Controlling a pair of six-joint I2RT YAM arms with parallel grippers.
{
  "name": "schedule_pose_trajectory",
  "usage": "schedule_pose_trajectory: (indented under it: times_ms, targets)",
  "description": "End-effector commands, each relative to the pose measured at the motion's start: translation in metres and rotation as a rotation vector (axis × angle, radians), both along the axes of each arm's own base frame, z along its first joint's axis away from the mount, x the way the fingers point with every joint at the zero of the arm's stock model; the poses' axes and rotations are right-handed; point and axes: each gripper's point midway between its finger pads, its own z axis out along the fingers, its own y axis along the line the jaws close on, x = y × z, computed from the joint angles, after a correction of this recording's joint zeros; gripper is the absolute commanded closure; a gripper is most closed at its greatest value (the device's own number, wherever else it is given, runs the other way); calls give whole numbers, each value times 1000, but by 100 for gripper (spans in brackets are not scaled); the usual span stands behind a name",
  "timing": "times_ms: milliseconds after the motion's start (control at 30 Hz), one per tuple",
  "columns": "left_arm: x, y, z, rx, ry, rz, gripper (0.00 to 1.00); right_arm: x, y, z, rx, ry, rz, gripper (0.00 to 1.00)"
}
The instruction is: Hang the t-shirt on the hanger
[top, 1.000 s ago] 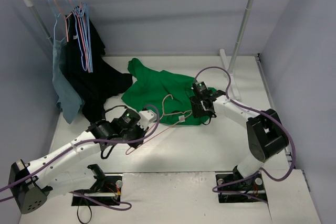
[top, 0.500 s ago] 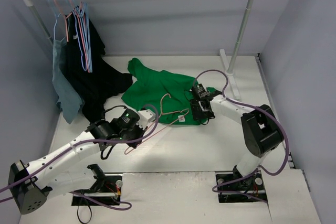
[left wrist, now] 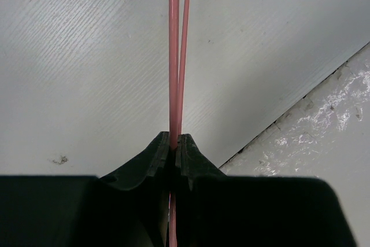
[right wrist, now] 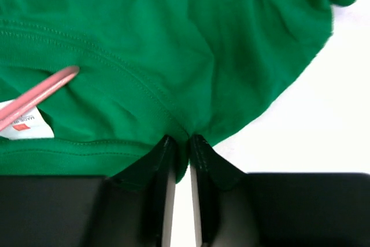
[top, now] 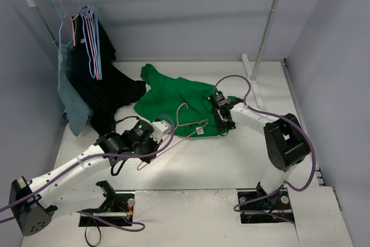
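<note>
hanger (left wrist: 174, 56) pinched between left fingers (left wrist: 153, 160), t-shirt (right wrist: 202, 39) edge in right fingers (right wrist: 159, 163)

Item: white neck label (right wrist: 23, 126) on the green t-shirt (right wrist: 173, 39). One line of small dark print, apparently beginning "MADE" (the rest too small to read), with a tiny red mark beneath. No other legible text, brand or number in any view.

Top external looks down from high behind the near edge over the whole tabletop (top: 231, 160); left wrist looks closely along the hanger (left wrist: 173, 56); right wrist closely onto the t-shirt (right wrist: 202, 39); top view shares both.
</note>
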Motion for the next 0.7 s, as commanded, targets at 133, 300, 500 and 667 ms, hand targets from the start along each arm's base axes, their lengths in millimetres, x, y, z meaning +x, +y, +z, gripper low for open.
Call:
schedule_pose_trajectory:
  times_ms: [133,300,500,667]
  targets:
    - [3,-18,18,-75,-24,-53,100,21,-2,25,-29,-80,-29,94]
    - [2,-31,24,-127,-21,-99,100,20,-1,30,-20,-88,-19,100]
    - [4,-41,31,-169,-39,-132,100,22,2,44,1,-116,11,100]
    - [9,-53,29,-192,-37,-155,100,25,11,63,24,-155,59,100]
